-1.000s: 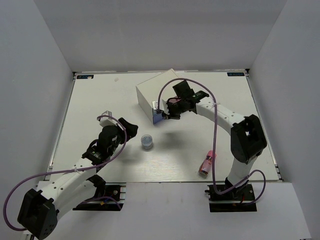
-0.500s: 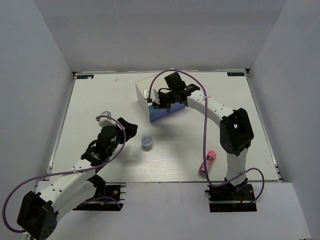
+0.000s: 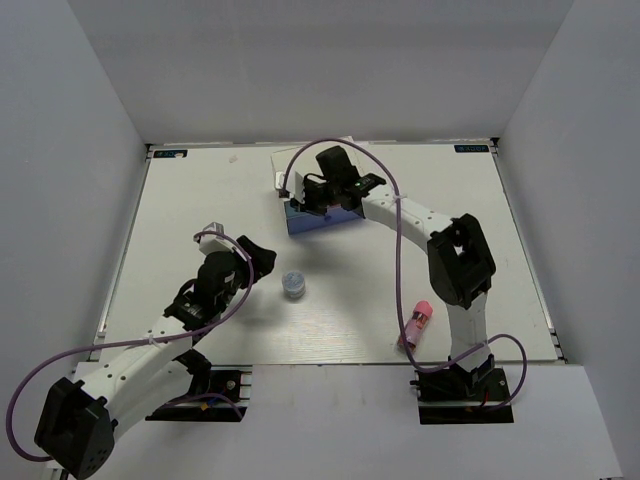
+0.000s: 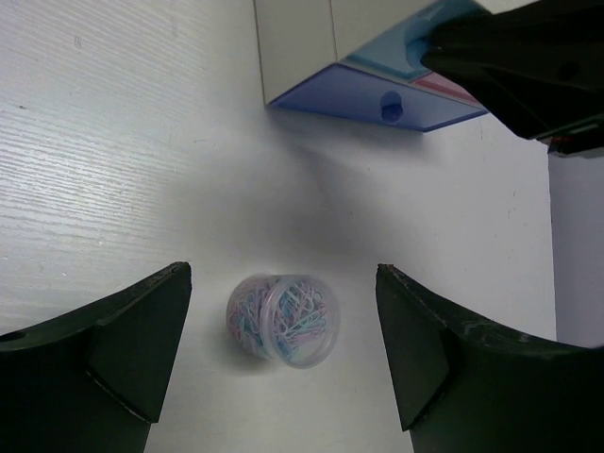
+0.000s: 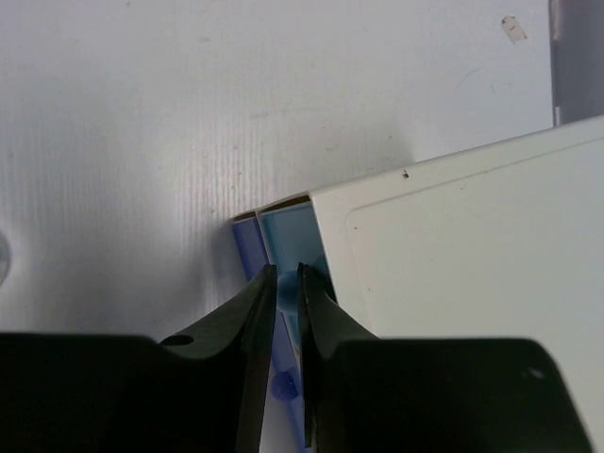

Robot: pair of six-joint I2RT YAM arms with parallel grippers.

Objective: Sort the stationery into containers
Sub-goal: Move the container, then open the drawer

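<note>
Right gripper [image 5: 286, 283] barely open at knob [image 4: 413, 42] of light blue drawer [image 5: 288, 231]; knob half-hidden

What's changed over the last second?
The right claw swung left and farther from its base, from the front corner of the drawer chest to its light blue drawer, fingers nearly shut there. The chest seems to have turned, showing more periwinkle front. The left claw, pot and pink tube stayed put.
</note>
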